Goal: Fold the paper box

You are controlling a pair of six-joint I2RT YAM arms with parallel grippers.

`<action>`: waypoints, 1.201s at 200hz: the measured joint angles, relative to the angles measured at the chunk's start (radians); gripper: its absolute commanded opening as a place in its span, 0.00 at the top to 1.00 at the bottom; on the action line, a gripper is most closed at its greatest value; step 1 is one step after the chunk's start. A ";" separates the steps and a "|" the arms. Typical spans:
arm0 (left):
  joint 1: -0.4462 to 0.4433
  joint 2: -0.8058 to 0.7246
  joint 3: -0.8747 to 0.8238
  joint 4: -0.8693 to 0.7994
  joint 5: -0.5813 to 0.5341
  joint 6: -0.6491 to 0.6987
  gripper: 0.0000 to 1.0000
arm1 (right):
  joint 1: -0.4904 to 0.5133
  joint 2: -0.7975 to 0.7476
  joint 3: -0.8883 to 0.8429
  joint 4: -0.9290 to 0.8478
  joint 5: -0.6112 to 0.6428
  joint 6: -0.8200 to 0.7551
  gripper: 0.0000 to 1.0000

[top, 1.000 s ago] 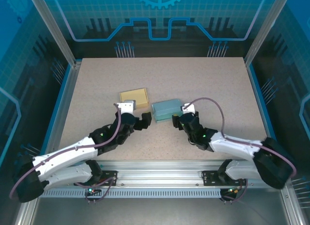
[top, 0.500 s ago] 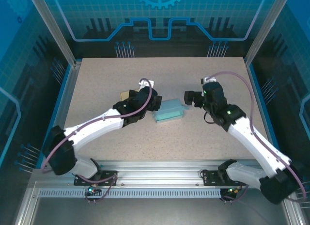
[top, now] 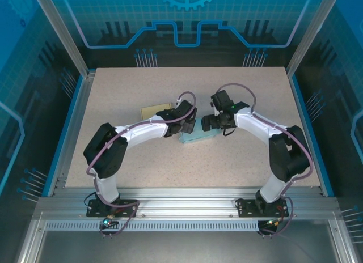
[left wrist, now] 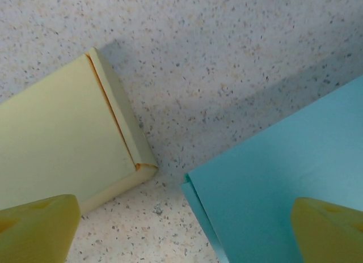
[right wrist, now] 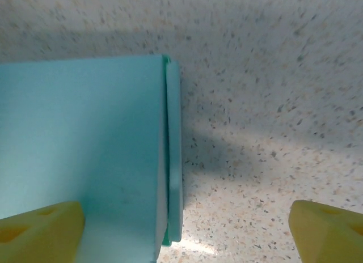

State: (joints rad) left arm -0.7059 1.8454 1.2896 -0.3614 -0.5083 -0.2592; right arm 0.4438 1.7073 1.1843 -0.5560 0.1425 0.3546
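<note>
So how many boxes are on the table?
2. A yellow box lies left of the middle of the table. A teal box lies just right of it, close but not touching. I see no others.

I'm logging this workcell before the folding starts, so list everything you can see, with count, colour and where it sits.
teal paper box: one, teal, lying flat at the middle of the table, between the two grippers
yellow box: one, pale yellow, lying flat just left of the teal one with bare table between them, partly behind the left arm
table: one, speckled beige, under everything
rail frame: one, silver metal, along the near edge
arms: two, white and black, reaching inward from the near corners
left gripper: one, black with yellow fingertips, open, over the teal box's left end
right gripper: one, black with yellow fingertips, open, over its right end
</note>
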 measured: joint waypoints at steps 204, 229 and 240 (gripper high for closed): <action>0.244 -0.080 -0.338 0.401 0.566 -0.233 0.92 | -0.126 -0.080 -0.243 0.299 -0.470 0.111 0.10; 0.283 -0.078 -0.351 0.426 0.640 -0.240 0.97 | -0.137 -0.066 -0.266 0.377 -0.560 0.150 0.11; 0.295 -0.076 -0.354 0.432 0.664 -0.243 0.98 | -0.137 -0.048 -0.274 0.411 -0.586 0.167 0.11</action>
State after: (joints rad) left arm -0.4110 1.7695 0.9356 0.0704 0.1558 -0.5026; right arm 0.3065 1.6588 0.9108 -0.1452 -0.4431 0.5213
